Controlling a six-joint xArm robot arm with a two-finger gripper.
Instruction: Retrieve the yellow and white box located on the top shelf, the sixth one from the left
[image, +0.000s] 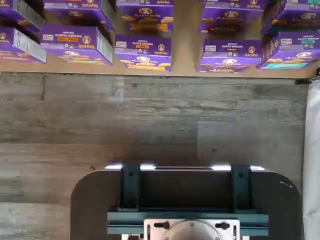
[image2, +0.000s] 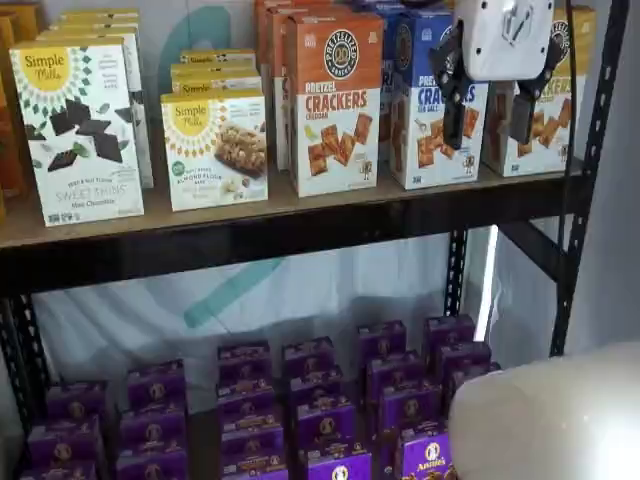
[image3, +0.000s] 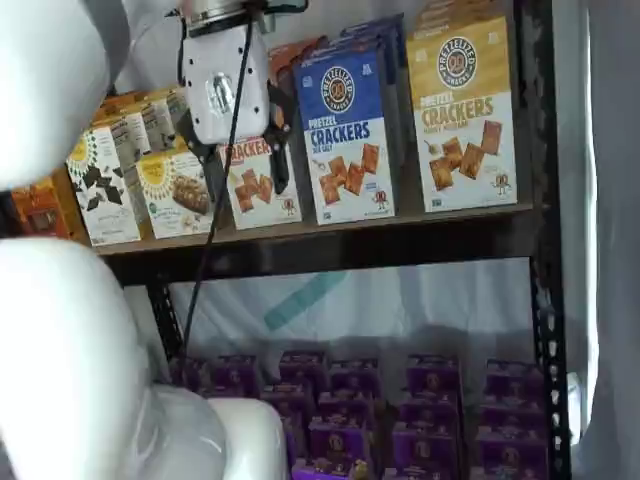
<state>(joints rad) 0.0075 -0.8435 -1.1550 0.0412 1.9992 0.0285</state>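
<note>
The yellow and white box (image3: 462, 115) stands upright at the right end of the top shelf (image3: 350, 235), next to a blue-topped cracker box (image3: 345, 130). In a shelf view this yellow and white box (image2: 558, 110) is partly covered by the arm. My gripper (image2: 488, 120) hangs out in front of the top shelf (image2: 300, 225) with its white body up and black fingers (image2: 452, 115) pointing down. Its jaws are open with a plain gap and nothing between them. Seen from the side, the gripper (image3: 250, 165) overlaps the orange-topped box (image3: 258, 185).
An orange-topped cracker box (image2: 335, 100) and white Simple Mills boxes (image2: 78, 125) fill the shelf's left part. Purple Annie's boxes (image2: 320, 410) crowd the low shelf and show in the wrist view (image: 142, 50) above grey plank flooring (image: 150, 115). A black upright (image2: 590, 150) bounds the right side.
</note>
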